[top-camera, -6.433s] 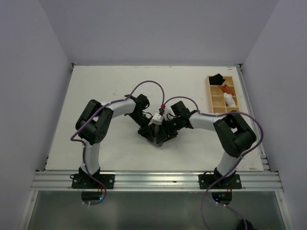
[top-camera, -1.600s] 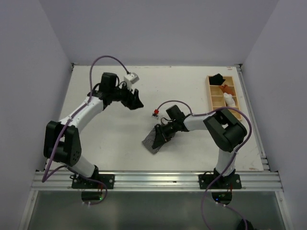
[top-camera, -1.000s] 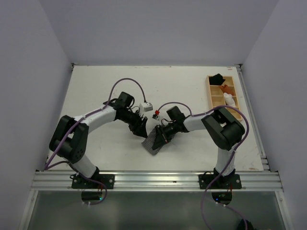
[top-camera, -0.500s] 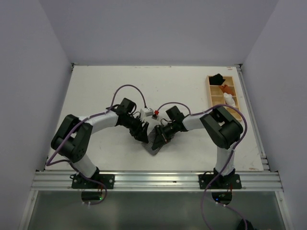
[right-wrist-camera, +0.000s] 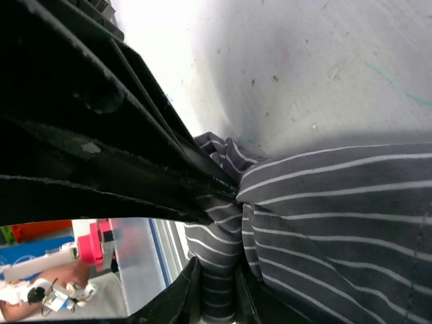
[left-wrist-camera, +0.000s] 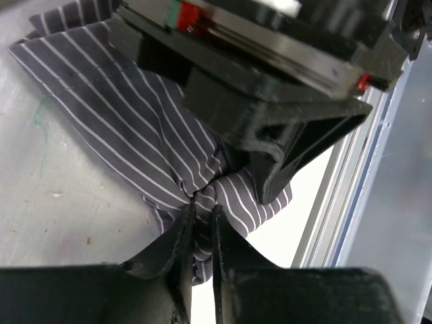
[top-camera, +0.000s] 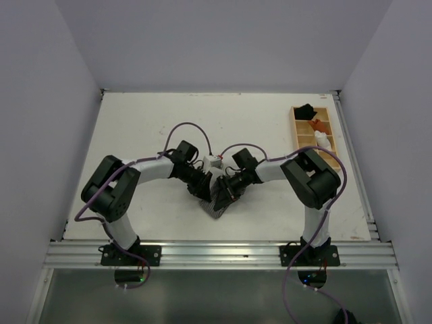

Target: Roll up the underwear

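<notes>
The grey-and-white striped underwear [top-camera: 217,202] lies bunched on the white table, near the front middle. Both grippers meet over it. My left gripper [top-camera: 206,190] is shut on a fold of the striped cloth [left-wrist-camera: 169,142], pinched between its fingertips [left-wrist-camera: 182,233]. My right gripper [top-camera: 225,191] is shut on another fold of the underwear [right-wrist-camera: 324,216], right beside the left one. The right gripper's black body fills the upper part of the left wrist view [left-wrist-camera: 270,74]. Most of the garment under the grippers is hidden from above.
A wooden compartment tray [top-camera: 302,140] stands at the back right, holding small black, orange and white bundles. The table's metal front rail [top-camera: 216,253] runs just below the arms' bases. Purple cables loop above both arms.
My left arm swung in from the back left to the underwear and closed on a fold beside the right gripper. The right gripper stayed on the cloth throughout.
</notes>
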